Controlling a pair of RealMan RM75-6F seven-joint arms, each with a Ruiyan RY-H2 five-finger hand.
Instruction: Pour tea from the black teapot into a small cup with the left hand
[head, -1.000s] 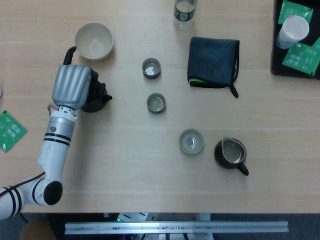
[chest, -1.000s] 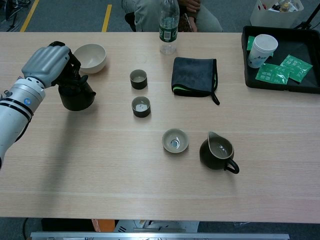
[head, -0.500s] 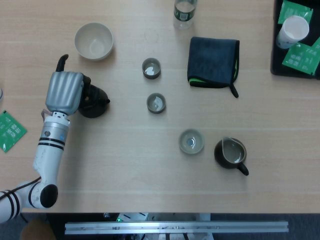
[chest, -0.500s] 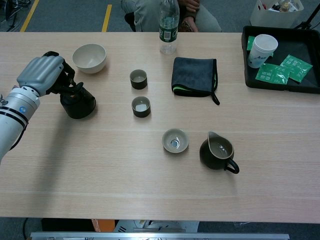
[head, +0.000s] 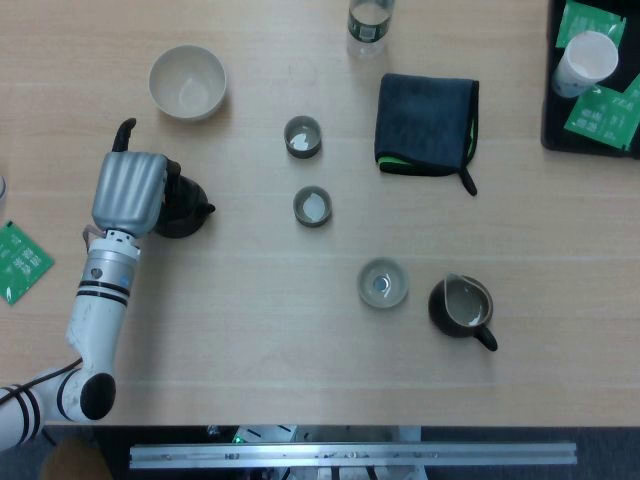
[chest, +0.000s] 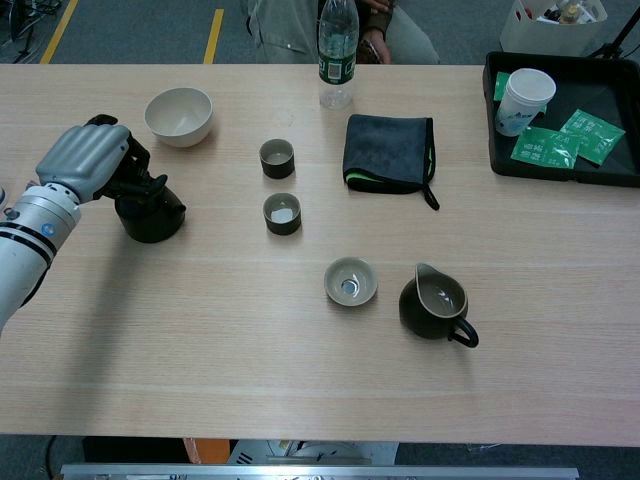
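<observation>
Since a second ago my left hand has been drawing back toward me and to the left, bringing the squat black ceramic teapot with it and settling it lower on the pale wooden worktop. My fingers are curling around the pot's left side, closed on its handle, with the silver back of the hand covering most of the grip in the head view. The pot is sitting upright, its spout pointing right toward the cups.

Just beyond my hand, the cream round bowl is standing apart from the pot. Further right, two small dark cylindrical cups are lining up one behind the other: the nearer small dark cup is showing pale liquid inside, and the farther small dark cup is too. Nearer my edge, the shallow grey-glazed cup is sitting just beside the dark pitcher with a side handle. Behind them a folded dark grey cloth with a green edge is lying flat, and a clear plastic bottle with a green label is standing at the far edge. In the right corner a black tray is carrying a white paper cup and green packets. Another green packet is lying at the left edge. My right hand is showing in neither view.
</observation>
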